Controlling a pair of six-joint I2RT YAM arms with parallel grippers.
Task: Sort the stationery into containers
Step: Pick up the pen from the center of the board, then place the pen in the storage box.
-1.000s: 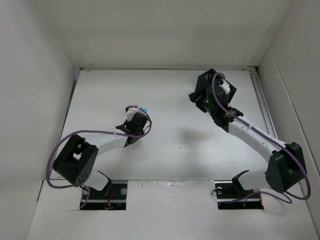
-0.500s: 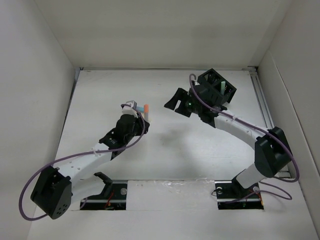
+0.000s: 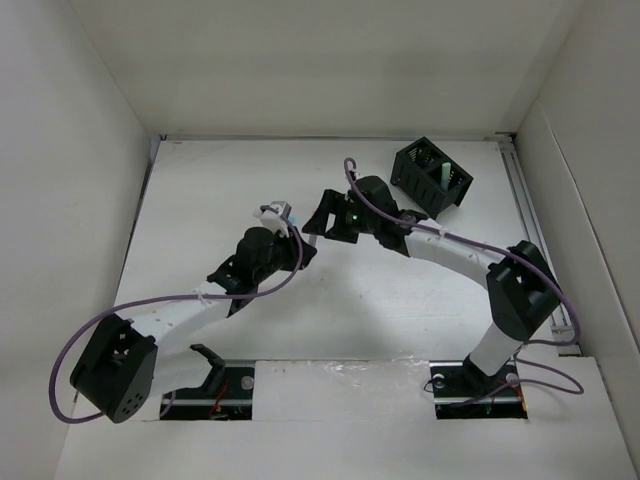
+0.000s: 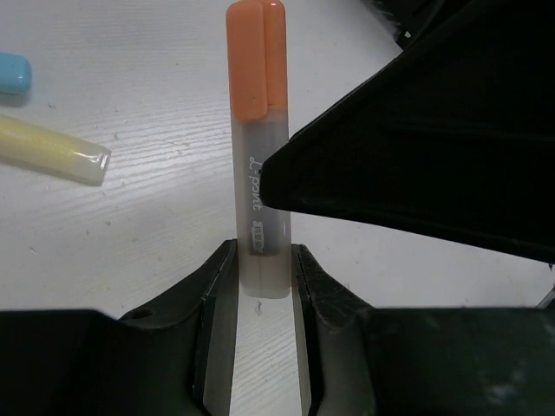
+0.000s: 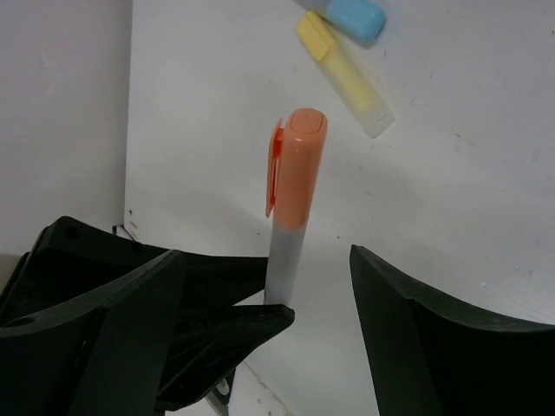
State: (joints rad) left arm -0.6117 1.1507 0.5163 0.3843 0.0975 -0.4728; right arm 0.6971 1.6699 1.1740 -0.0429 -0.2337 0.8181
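My left gripper (image 4: 260, 260) is shut on the clear lower body of an orange-capped highlighter (image 4: 257, 61) and holds it up off the table. My right gripper (image 5: 264, 256) is open, with one finger on each side of that highlighter (image 5: 295, 173) and not touching it. In the top view the two grippers meet at mid-table, the left (image 3: 296, 240) and the right (image 3: 318, 222). A yellow highlighter (image 4: 52, 149) and a pale blue one (image 4: 13, 74) lie on the table beyond. The black mesh organizer (image 3: 432, 177) stands at the back right with a pale marker in it.
White walls enclose the table on the left, the back and the right. A rail (image 3: 530, 220) runs along the right edge. The yellow (image 5: 344, 74) and pale blue (image 5: 355, 17) highlighters lie just past the left gripper, towards the back left.
The right arm has swung left from the organizer to the left gripper, and its open fingers now bracket the orange highlighter. The left arm has stretched out, holding the highlighter up.
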